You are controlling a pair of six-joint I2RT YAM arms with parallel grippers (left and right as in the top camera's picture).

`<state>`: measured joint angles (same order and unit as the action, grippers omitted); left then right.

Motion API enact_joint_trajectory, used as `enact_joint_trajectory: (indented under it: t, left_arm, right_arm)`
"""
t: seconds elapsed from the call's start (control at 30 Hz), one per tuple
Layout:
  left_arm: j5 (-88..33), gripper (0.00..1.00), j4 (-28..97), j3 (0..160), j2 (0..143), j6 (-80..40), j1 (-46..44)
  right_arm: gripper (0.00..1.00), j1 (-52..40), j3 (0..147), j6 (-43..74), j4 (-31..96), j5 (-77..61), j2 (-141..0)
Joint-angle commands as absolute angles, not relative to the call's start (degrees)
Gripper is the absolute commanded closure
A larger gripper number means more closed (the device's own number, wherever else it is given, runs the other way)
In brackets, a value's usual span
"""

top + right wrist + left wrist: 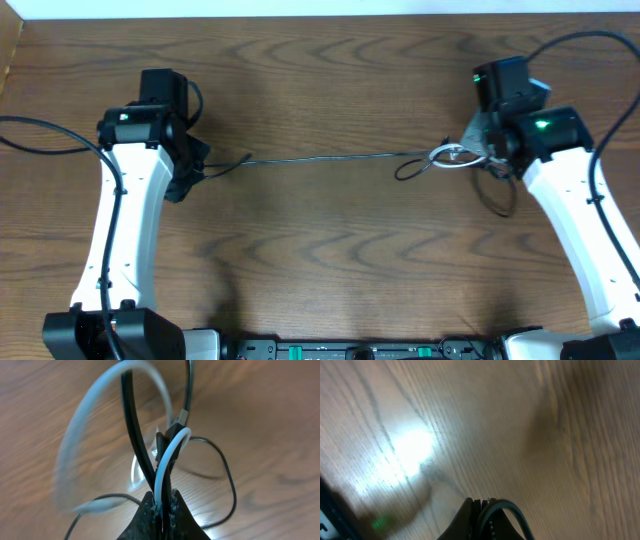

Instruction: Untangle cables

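White cable (159, 480) pinched in our right jaws | left jaws clamp taut black cable (320, 158) over tabletop (320, 260) | knot (452, 156) at right unpicked | we judge untangling partly done

Bright glare on table (405, 452), wrist views blurred

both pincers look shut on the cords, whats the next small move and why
Probably draw the left pincer slightly leftward, away from the right pincer. The thin black cable runs straight and taut between them, while the thin white cable and black loops sit bunched at the right pincer; a gentle pull might slide the straight strand free.
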<state>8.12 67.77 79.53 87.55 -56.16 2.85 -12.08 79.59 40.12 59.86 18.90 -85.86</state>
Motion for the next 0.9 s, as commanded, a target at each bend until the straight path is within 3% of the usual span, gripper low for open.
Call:
enact_joint_trajectory:
  t: [0.0,0.1,0.37,0.47,0.53,0.63,0.73,0.87]
  left_arm:
    - [14.9,0.92,68.6,79.9,86.8,-58.4,7.0]
    - [14.0,0.92,69.0,79.9,86.8,-58.4,8.2]
    - [11.8,0.93,68.4,79.9,86.8,-58.2,8.2]
    - [6.1,0.93,66.2,79.9,86.8,-52.9,8.2]
    - [0.8,0.93,63.9,79.9,86.8,-47.6,8.2]
    - [-7.8,0.93,61.2,79.9,86.8,-40.7,8.2]
    - [-18.0,0.93,58.9,79.9,86.8,-34.5,7.9]
    - [-34.9,0.93,54.5,80.0,86.7,-28.9,6.5]
  right_arm:
    - [0.98,-7.4,79.5,45.7,60.2,27.9,-85.4]
    - [0.99,-6.0,79.5,46.2,58.1,17.3,-85.5]
    - [0.99,-6.1,79.5,44.7,53.7,4.9,-85.5]
    - [0.78,-6.1,79.5,40.8,52.4,-1.0,-85.5]
    - [0.57,-6.1,79.5,39.0,52.0,-3.4,-85.5]
    - [0.42,-6.5,79.4,38.3,52.1,-4.0,-85.5]
    - [0.16,-7.7,79.0,36.8,52.0,-4.2,-85.6]
    - [0.02,-10.0,78.8,30.4,50.9,-8.3,-86.7]
